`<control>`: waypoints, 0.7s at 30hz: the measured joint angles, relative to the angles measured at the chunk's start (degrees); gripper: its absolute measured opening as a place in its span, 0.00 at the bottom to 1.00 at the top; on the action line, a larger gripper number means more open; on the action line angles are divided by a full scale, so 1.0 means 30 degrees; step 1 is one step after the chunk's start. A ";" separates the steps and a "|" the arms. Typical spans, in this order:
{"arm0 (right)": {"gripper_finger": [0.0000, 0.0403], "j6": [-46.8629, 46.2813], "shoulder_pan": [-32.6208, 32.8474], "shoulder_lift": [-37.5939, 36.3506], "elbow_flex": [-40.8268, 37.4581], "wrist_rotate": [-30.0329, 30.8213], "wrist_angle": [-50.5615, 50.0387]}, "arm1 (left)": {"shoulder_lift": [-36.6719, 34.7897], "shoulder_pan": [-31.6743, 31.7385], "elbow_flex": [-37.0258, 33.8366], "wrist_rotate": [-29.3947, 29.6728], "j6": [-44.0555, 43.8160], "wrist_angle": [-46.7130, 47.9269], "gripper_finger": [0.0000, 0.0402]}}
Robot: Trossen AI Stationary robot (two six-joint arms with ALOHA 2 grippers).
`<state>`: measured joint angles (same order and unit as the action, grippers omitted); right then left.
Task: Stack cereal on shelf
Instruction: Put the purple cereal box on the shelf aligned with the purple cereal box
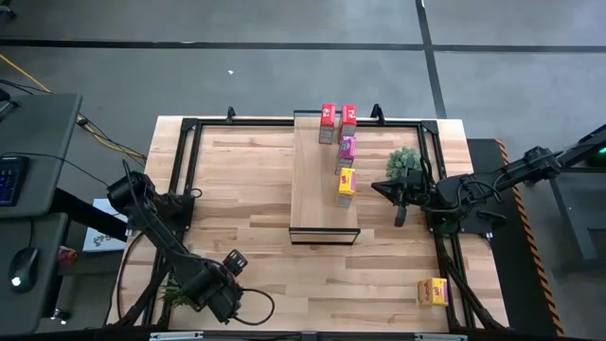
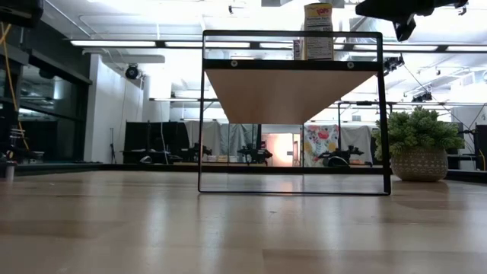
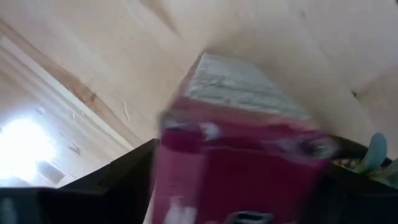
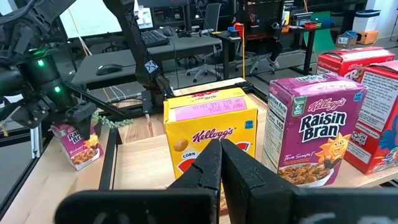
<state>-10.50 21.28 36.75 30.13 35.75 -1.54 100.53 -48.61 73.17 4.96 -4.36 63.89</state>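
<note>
The shelf [image 1: 325, 180] stands mid-table. On its top are two red cereal boxes [image 1: 338, 116] at the far end, a pink one [image 1: 347, 147] and a yellow one [image 1: 347, 182] in a row along its right edge. A second yellow box [image 1: 434, 291] lies on the table near the right corner. My left gripper [image 1: 213, 289] is at the near-left corner, closing on the other pink box [image 4: 78, 146], which the arm hides in the high view. My right gripper [image 4: 221, 155] is shut, hovering just right of the shelf [image 1: 399, 216] beside the yellow box [image 4: 211, 134] and touching nothing. My left gripper has the pink cereal box [image 3: 242, 168] between its two fingers [image 3: 112, 183], one on each side of the box's width. The box's grey end flap [image 3: 242, 84] points away from the wrist. The right wrist view shows it tilted below the gripper; whether it is lifted clear cannot be told.
A potted green plant [image 1: 404, 163] stands right of the shelf, close to my right arm. Another green plant [image 1: 173, 294] lies by my left gripper at the near-left corner. A dark metal frame [image 1: 185, 170] runs round the table. Bare tabletop lies left of and in front of the shelf.
</note>
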 joint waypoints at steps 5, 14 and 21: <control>0.00 -0.0022 0.0000 0.0000 0.0000 0.0005 0.0000 | -0.0147 0.0005 0.0000 -0.0148 -0.0085 -0.0312 0.61; 0.00 -0.0015 0.0000 0.0000 0.0000 0.0007 0.0007 | -0.3596 0.0382 0.0075 0.0961 -0.2573 -0.0335 0.41; 0.00 -0.0007 0.0000 0.0000 0.0000 0.0015 0.0007 | -0.7147 0.1413 0.2183 0.5148 -0.2261 0.0903 0.34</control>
<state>-10.52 21.28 36.75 30.13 35.79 -1.52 79.09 -44.38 79.71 20.40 -11.14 66.59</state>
